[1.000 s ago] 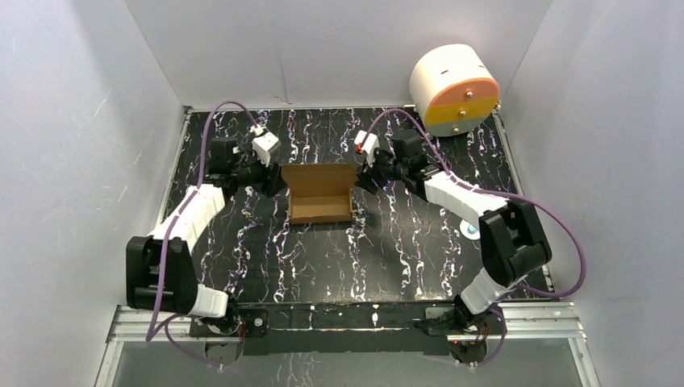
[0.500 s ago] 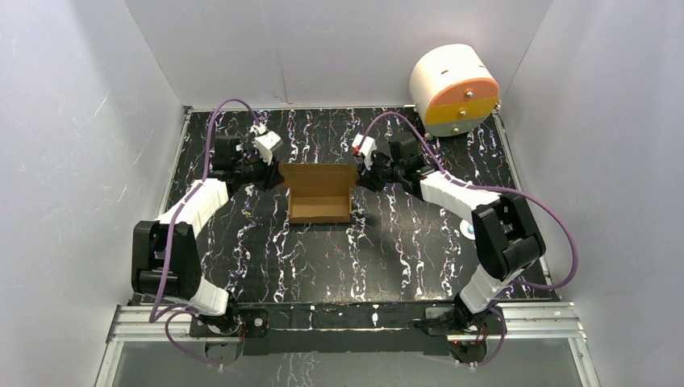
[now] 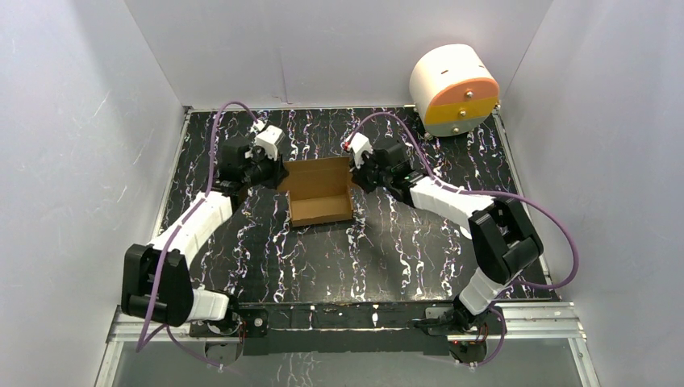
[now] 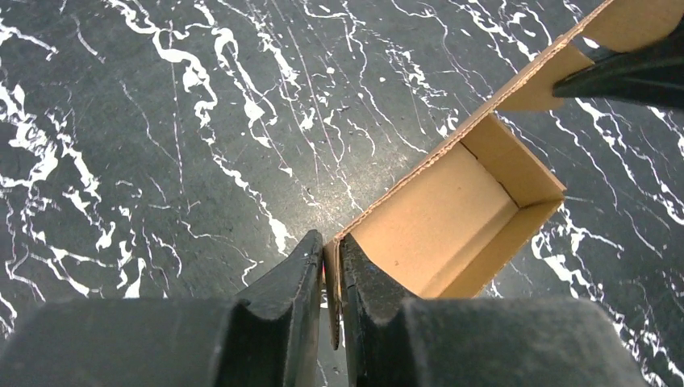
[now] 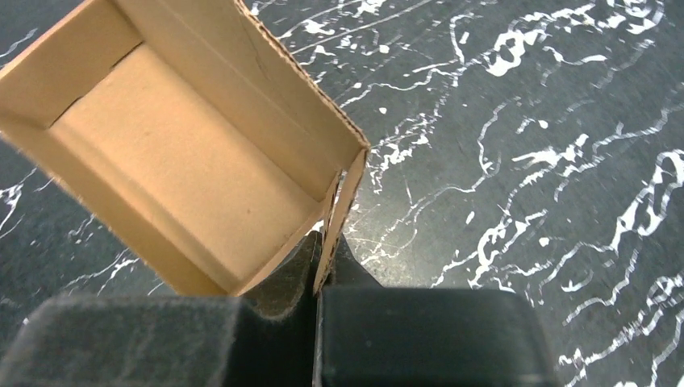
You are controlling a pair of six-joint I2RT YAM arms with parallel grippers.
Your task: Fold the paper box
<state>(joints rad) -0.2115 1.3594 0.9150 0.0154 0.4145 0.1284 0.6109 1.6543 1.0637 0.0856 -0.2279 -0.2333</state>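
The paper box [image 3: 319, 192] is a small brown cardboard carton, open on top, in the middle of the black marbled table. My left gripper [image 3: 277, 173] is shut on the left side flap of the box's raised lid; in the left wrist view that cardboard edge [image 4: 331, 278] is pinched between the two black fingers. My right gripper [image 3: 355, 171] is shut on the lid's right side flap, whose edge [image 5: 335, 218] runs down between its fingers. The box's inside [image 5: 169, 161] is bare and the box still rests on the table. The other arm's black finger [image 4: 621, 76] shows at the far end in the left wrist view.
A white cylinder with an orange-and-yellow face [image 3: 453, 89] stands at the back right corner. White walls close the table [image 3: 323, 258] on the left, back and right. A small white round object [image 3: 471, 232] lies on the table by the right arm.
Both grippers have closed onto the side flaps of the box's lid. The box is now slightly turned.
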